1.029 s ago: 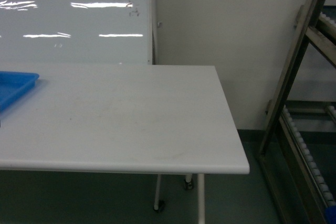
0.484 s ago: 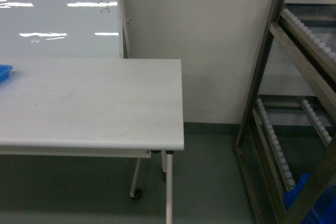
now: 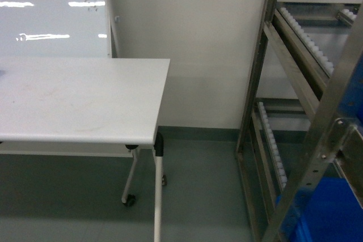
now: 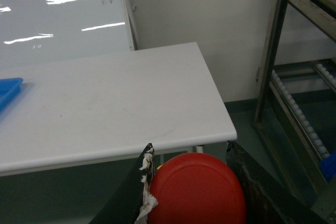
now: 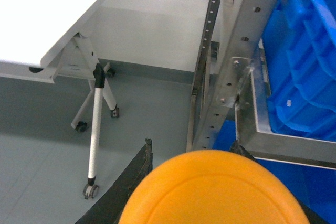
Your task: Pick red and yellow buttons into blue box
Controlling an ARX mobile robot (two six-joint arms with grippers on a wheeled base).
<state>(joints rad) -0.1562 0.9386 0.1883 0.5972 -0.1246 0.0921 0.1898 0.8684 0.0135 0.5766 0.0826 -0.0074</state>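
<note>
In the left wrist view my left gripper (image 4: pixel 189 145) is shut on the red button (image 4: pixel 197 190), whose round cap fills the space between the two black fingers, in the air off the table's front edge. The right wrist view shows my right gripper (image 5: pixel 192 142) shut on the yellow-orange button (image 5: pixel 215 192), held over the floor next to the metal rack. The blue box (image 5: pixel 302 61) sits on the rack just right of that gripper, its ribbed wall showing. A blue box (image 3: pixel 329 213) also shows at the head view's lower right. Neither gripper appears in the head view.
A white table (image 3: pixel 79 100) on castor legs stands at the left. A tall metal roller rack (image 3: pixel 266 83) with slanted rails stands at the right, with grey floor between them. A shallow blue tray (image 4: pixel 8 90) lies on the table's far left. A whiteboard stands behind.
The head view has swung to the right: the table slid left, the blue tray left the view, and the rack and blue box came further in at the right.
</note>
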